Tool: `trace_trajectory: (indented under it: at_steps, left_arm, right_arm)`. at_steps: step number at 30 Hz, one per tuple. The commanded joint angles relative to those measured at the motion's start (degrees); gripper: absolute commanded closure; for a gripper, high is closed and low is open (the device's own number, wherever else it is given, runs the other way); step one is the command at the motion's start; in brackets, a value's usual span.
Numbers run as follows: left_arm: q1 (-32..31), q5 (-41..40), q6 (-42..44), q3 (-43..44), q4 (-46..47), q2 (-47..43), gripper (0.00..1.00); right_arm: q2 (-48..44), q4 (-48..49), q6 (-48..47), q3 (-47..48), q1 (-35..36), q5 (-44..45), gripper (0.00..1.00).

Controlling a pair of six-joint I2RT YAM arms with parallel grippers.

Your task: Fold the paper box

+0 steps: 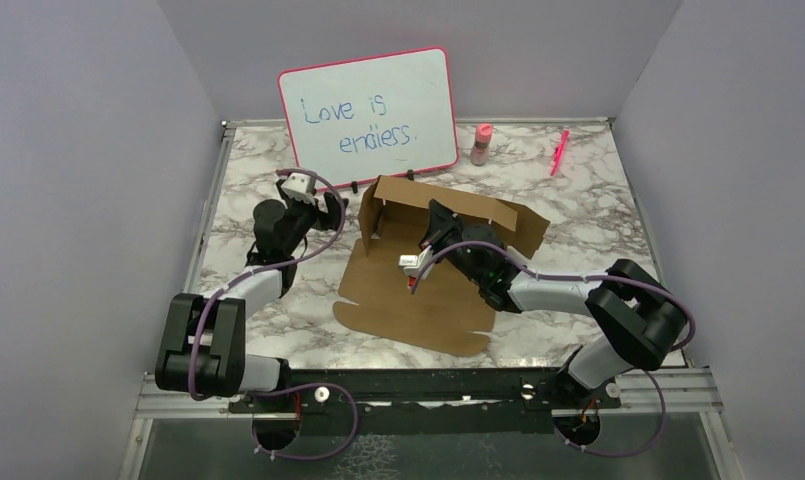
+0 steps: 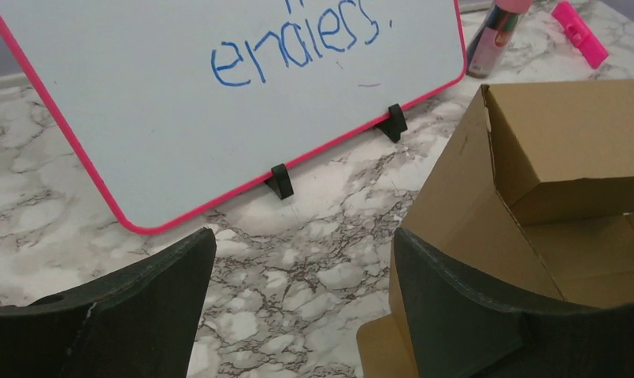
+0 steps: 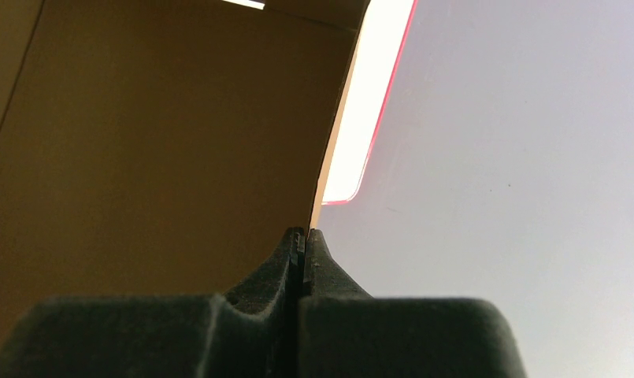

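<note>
- The box (image 1: 418,300) sat mid-table, long axis running near to far — flat panel toward the arms, walls raised at the far end.
- The right gripper (image 3: 303,236), the nearer one, was pinched on a wall's edge.
- The left gripper (image 2: 304,236) gaped empty, with the box just to its right — the whiteboard (image 1: 368,105) stood beyond.

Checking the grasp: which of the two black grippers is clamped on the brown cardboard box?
The right gripper, shut on a wall edge of the brown cardboard box; the left gripper stands open beside it.
</note>
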Motion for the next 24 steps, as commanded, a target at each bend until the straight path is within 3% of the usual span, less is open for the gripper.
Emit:
trace_trajectory:
  at_steps: [1,15,24]
  left_arm:
    - [0.2,4.2,4.0,-0.8,0.4,2.0,0.16]
    - [-0.6,16.1,5.0,2.1,-0.7,9.6,0.18]
    - [-4.6,15.9,6.2,4.3,-0.6,11.5,0.18]
  right_arm:
    - [-0.2,-7.0,1.0,0.1,0.5,-1.3,0.99]
    - [-0.7,-8.0,1.1,0.5,0.6,-1.9,0.99]
    - [-0.9,-8.6,1.3,0.9,0.7,-2.3,0.99]
